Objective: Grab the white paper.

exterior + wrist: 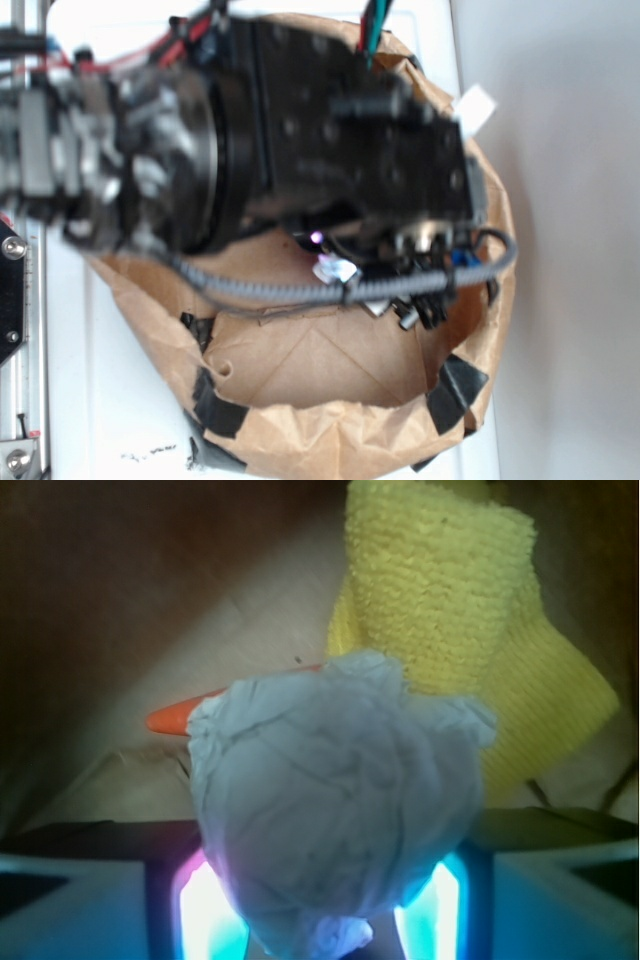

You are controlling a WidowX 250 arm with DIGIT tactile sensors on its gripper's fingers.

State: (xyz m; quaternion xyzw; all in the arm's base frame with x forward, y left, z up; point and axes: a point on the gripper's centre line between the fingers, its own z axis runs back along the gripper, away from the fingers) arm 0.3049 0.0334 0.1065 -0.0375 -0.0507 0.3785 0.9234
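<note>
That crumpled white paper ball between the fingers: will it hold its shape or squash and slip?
The crumpled off-white paper ball looks light and airy, so it probably compresses under the gripper. Its deep creases suggest decent friction, so slipping seems unlikely. Pushed, it would likely roll unevenly towards the folded yellow cloth.

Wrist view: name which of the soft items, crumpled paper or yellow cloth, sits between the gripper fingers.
The white paper, the crumpled off-white ball, sits between the glowing fingers. The yellow cloth lies beyond it, outside the gripper.
</note>
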